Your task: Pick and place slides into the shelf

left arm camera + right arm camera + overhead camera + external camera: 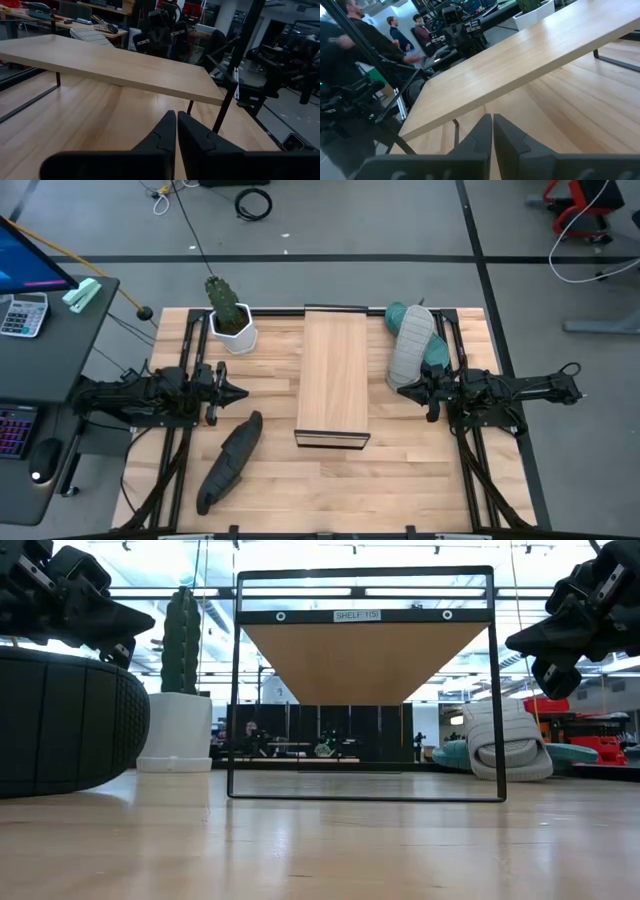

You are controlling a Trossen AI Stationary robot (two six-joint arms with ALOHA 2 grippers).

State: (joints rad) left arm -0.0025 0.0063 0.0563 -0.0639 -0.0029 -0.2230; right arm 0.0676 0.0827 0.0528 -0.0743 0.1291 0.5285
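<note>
The shelf (335,375) stands mid-table, its light-wood board raised on a thin black frame (365,685). The black slide (230,461) lies on its side near the table's left front, filling the low view's left (60,720). The light grey slide (411,342) lies slanted over the teal slide (436,350) at the shelf's far right; both show in the low view (505,745). My left gripper (243,392) hovers shut left of the shelf, above the black slide's far end. My right gripper (402,389) hovers shut right of the shelf, just near of the grey slide.
A green cactus in a white pot (230,318) stands at the far left of the table, beside the shelf's far corner. Bare slatted tabletop (400,480) lies in front of the shelf. People stand in the room beyond (395,30).
</note>
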